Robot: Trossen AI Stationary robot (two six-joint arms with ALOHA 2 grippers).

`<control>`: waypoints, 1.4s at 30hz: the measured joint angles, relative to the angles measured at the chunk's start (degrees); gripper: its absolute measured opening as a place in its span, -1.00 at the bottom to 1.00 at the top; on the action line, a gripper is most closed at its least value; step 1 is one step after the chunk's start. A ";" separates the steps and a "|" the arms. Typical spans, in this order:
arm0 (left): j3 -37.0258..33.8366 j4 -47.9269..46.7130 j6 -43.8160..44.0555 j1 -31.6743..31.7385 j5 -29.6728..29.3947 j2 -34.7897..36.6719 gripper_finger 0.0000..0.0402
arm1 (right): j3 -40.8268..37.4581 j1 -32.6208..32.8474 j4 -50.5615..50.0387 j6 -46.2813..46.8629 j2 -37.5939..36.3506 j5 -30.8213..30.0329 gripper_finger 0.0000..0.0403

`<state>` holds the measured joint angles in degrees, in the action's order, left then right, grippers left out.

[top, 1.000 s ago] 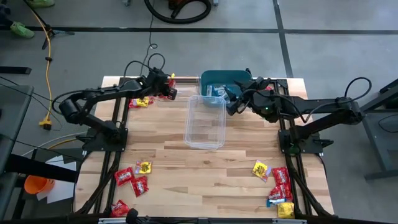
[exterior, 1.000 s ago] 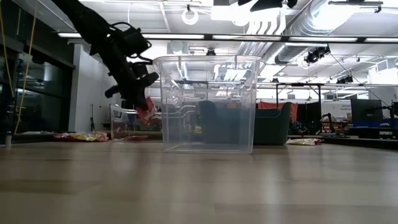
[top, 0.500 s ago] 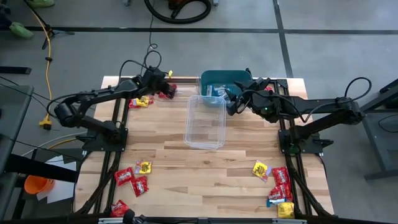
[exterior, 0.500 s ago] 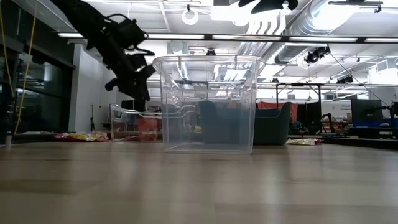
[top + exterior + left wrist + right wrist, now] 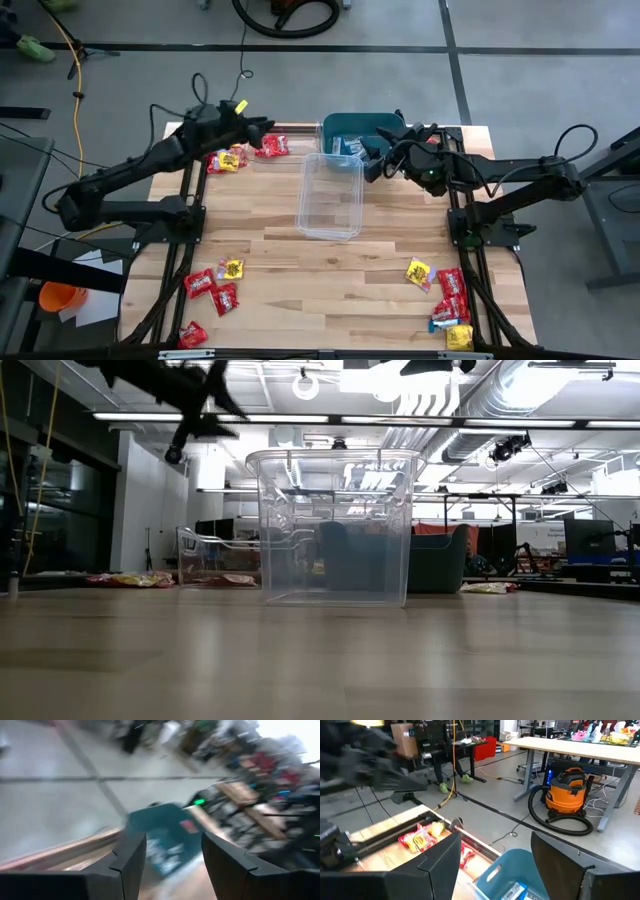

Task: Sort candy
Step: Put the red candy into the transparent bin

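Since the earlier frame, the left gripper (image 5: 262, 127) has been raised and drawn back from the red candy (image 5: 272, 146), now left on the surface (image 5: 400, 230) beside the clear tub (image 5: 331, 195); its fingers (image 5: 131, 862) are seen spread and empty. The right gripper (image 5: 375, 160) is held over the teal bin (image 5: 345, 127), fingers (image 5: 440, 860) apart.

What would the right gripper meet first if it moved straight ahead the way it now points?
Probably nothing near: the teal bin lies below the path of the open right gripper, with a light blue candy inside. Depth is unclear.

Left gripper (image 5: 262, 126) raised at the table's far edge, fingers apart, empty; right gripper (image 5: 372, 166) likewise parted
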<state>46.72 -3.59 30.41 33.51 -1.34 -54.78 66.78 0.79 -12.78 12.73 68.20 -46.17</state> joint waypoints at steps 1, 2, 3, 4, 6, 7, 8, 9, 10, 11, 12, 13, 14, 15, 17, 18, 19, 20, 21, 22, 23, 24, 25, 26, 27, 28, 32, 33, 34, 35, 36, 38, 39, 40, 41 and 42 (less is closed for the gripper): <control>0.02 1.18 0.02 -1.66 0.06 0.77 -0.11 | 0.00 -0.55 0.59 0.30 0.00 0.74 0.17; 0.02 2.13 0.02 -3.50 0.08 1.29 -0.11 | 0.00 -1.09 1.27 0.29 0.01 1.71 0.17; 0.02 3.09 0.04 -5.37 0.10 1.64 -0.11 | 0.00 -1.61 1.84 0.32 0.02 2.94 0.17; 0.02 4.14 0.02 -7.29 0.12 1.75 -0.11 | 0.00 -2.17 2.50 0.34 0.02 4.42 0.17; 0.02 6.18 -0.25 -11.38 0.94 1.69 -0.11 | 0.00 -3.32 3.50 1.32 0.02 10.03 0.17; 0.02 7.77 -1.09 -13.30 2.04 1.46 -0.11 | 0.00 -3.97 4.04 2.24 0.00 13.95 0.17; 0.02 9.47 -2.53 -15.42 3.33 1.13 -0.11 | 0.00 -4.71 4.43 3.19 -0.06 19.07 0.17; 0.02 11.00 -4.10 -17.48 4.50 0.72 -0.11 | 0.00 -5.41 4.60 3.95 -0.12 24.67 0.17; 0.02 12.58 -6.07 -19.60 5.79 0.32 -0.11 | 0.00 -5.98 4.86 4.27 -0.13 29.96 0.17; 0.01 14.19 -7.92 -21.64 6.58 -0.12 -0.11 | 0.00 -6.47 5.03 4.37 -0.13 35.12 0.17; 0.00 16.03 -9.75 -23.64 7.02 -0.51 -0.11 | 0.00 -6.79 5.24 4.38 -0.13 39.74 0.17; 0.00 17.89 -11.43 -25.46 6.99 -0.80 -0.11 | 0.00 -6.96 5.72 4.38 -0.13 43.53 0.17; 0.00 19.56 -12.78 -27.22 6.76 -1.12 -0.11 | 0.00 -7.04 6.40 4.38 -0.13 46.46 0.17; 0.00 21.28 -13.97 -28.64 6.35 -1.51 -0.11 | 0.00 -7.05 7.13 4.40 -0.13 48.61 0.17; 0.00 23.06 -16.56 -30.71 5.14 -2.01 -0.11 | 0.00 -6.96 8.60 4.88 -0.13 51.45 0.17; 0.00 23.47 -18.08 -31.40 4.26 -2.08 -0.11 | 0.00 -6.98 9.41 4.84 -0.13 52.24 0.17; 0.00 23.55 -19.50 -31.90 3.18 -2.06 -0.11 | 0.00 -7.01 10.06 4.62 -0.13 52.37 0.17; 0.00 23.44 -20.80 -32.25 2.03 -2.00 -0.11 | 0.00 -7.03 10.57 3.72 -0.13 52.34 0.17; 0.00 23.18 -21.76 -32.45 1.03 -1.99 -0.11 | 0.00 -7.03 10.88 2.42 -0.13 52.33 0.17; 0.00 22.90 -22.20 -32.55 0.22 -2.01 -0.11 | 0.00 -7.09 10.92 1.12 -0.13 52.35 0.17; 0.00 22.81 -22.37 -32.56 -0.35 -2.05 -0.11 | 0.00 -7.18 10.91 0.01 -0.13 52.34 0.17; 0.00 22.83 -22.40 -32.56 -0.65 -2.05 -0.11 | 0.00 -7.18 10.89 -0.71 -0.13 52.35 0.17; 0.00 22.84 -22.31 -32.56 -0.75 -2.01 -0.11 | 0.00 -7.18 10.91 -1.00 -0.13 52.35 0.17; 0.00 22.83 -22.14 -32.56 -0.84 -1.99 -0.11 | 0.00 -7.18 10.91 -1.09 -0.13 52.35 0.17; 0.00 22.83 -22.14 -32.56 -0.83 -2.00 -0.11 | 0.00 -7.18 10.91 -0.99 -0.13 52.35 0.17; 0.00 22.79 -22.14 -32.56 -0.83 -1.99 -0.11 | 0.00 -7.17 10.90 -0.70 -0.13 52.35 0.17; 0.00 22.77 -22.14 -32.37 -0.83 -1.99 -0.11 | 0.00 -7.14 10.87 1.30 -0.13 52.37 0.17; 0.00 22.77 -22.13 -32.25 -0.84 -1.99 -0.11 | 0.00 -7.14 10.84 1.63 -0.13 52.38 0.17; 0.00 22.77 -22.14 -32.08 -0.84 -1.99 -0.11 | 0.00 -7.14 10.76 1.81 -0.13 52.39 0.17; 0.00 22.77 -22.12 -31.97 -0.85 -1.99 -0.11 | 0.00 -7.14 10.57 1.82 -0.13 52.38 0.17; 0.00 22.74 -22.13 -31.97 -0.86 -1.99 -0.11 | 0.00 -7.14 10.35 1.82 -0.13 52.39 0.17; 0.00 22.74 -22.12 -31.97 -0.87 -1.99 -0.11 | 0.00 -7.14 9.99 2.48 -0.13 52.39 0.17; 0.00 22.74 -22.12 -31.97 -0.87 -1.99 -0.11 | 0.00 -7.14 9.95 3.49 -0.13 52.39 0.17; 0.00 22.72 -22.12 -31.97 -0.87 -1.99 -0.11 | 0.00 -7.14 9.93 4.68 -0.13 52.39 0.17; 0.00 22.72 -22.12 -31.97 -0.87 -1.99 -0.11 | 0.00 -7.14 9.93 5.65 -0.13 52.39 0.17; 0.00 22.72 -22.12 -31.97 -0.87 -1.99 -0.11 | 0.00 -7.14 9.89 6.43 -0.13 52.39 0.17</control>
<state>46.72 19.14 8.29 1.54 -2.22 -56.77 66.78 -6.35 -2.89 19.15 68.07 6.22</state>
